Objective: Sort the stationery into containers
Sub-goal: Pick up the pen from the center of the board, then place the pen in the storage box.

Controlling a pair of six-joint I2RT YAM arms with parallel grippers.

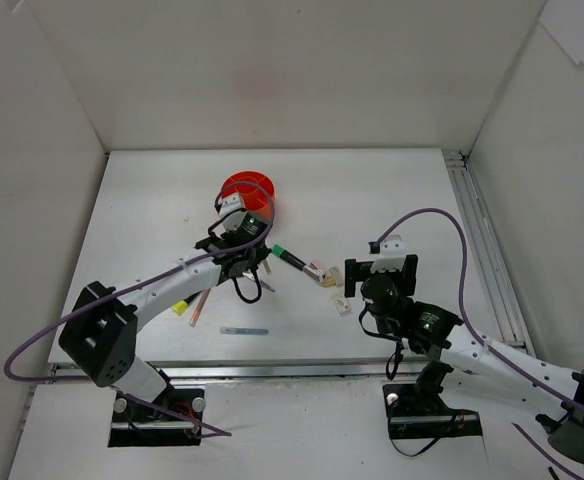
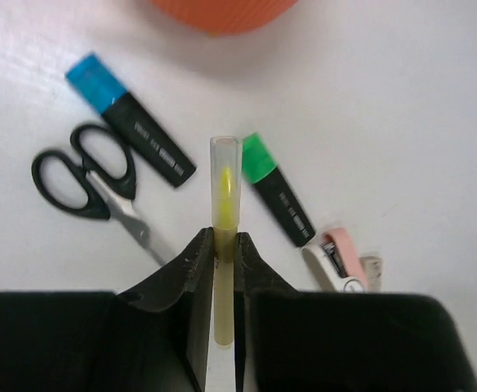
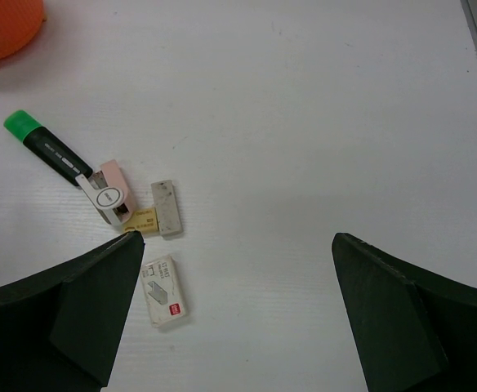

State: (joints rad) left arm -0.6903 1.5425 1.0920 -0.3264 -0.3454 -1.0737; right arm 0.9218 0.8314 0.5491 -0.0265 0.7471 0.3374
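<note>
My left gripper is shut on a thin yellow pen with a clear cap, held above the table. Below it lie a blue highlighter, black-handled scissors and a green highlighter. The orange container stands just beyond the left gripper. My right gripper is open over bare table with nothing between its fingers. To its left lie a grey eraser, a beige eraser and a small white staple box.
A pink and white mini stapler touches the green highlighter's black end. A blue pen, a pink pen and a yellow highlighter lie near the left arm. White walls enclose the table; a metal rail runs along the right.
</note>
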